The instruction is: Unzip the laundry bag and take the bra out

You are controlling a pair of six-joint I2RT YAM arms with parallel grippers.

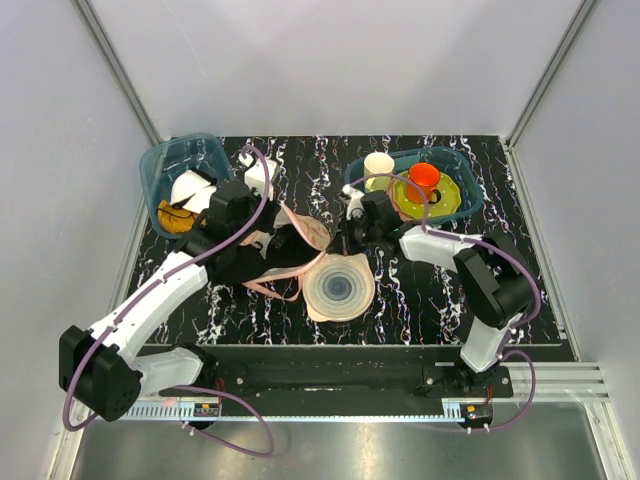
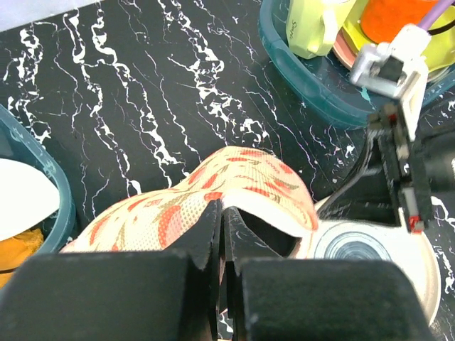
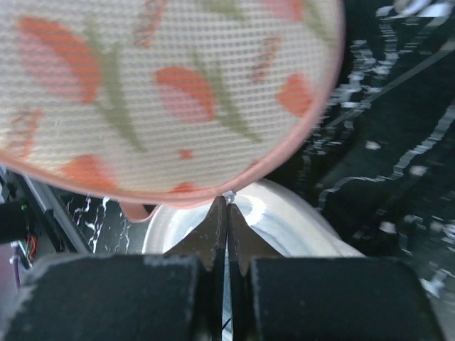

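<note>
Top view, near to far: round ringed disc [image 1: 340, 287] lies flat on the black marbled table [image 1: 420, 300], just below frame centre. Left of it, the bra [image 1: 283, 272] shows as black cloth with thin pale pink straps looping onto the table. It sits in the laundry bag's open mouth; can't tell how much of it is inside the bag.

The bag is at frame centre, raised off the table and held from both sides.

Left gripper [image 1: 272, 238] is on the bag's left side. Its wrist cam shows the jaws fully closed, pinching the printed mesh at the bag's near edge [image 2: 213, 195], with the bag bulging up behind the fingertips [image 2: 211, 227].

Right gripper [image 1: 338, 232] is on the bag's right side. Its wrist cam shows the jaws closed, tips [image 3: 219, 220] touching, nipping the pink edge trim at the bag's lower rim. A small whitish bit sits at the tips, too small to identify.

Far left: teal bin [image 1: 160, 165] with white domed pieces and orange cloth. Far right: second teal bin [image 1: 468, 195] with cups and a yellow plate.
</note>
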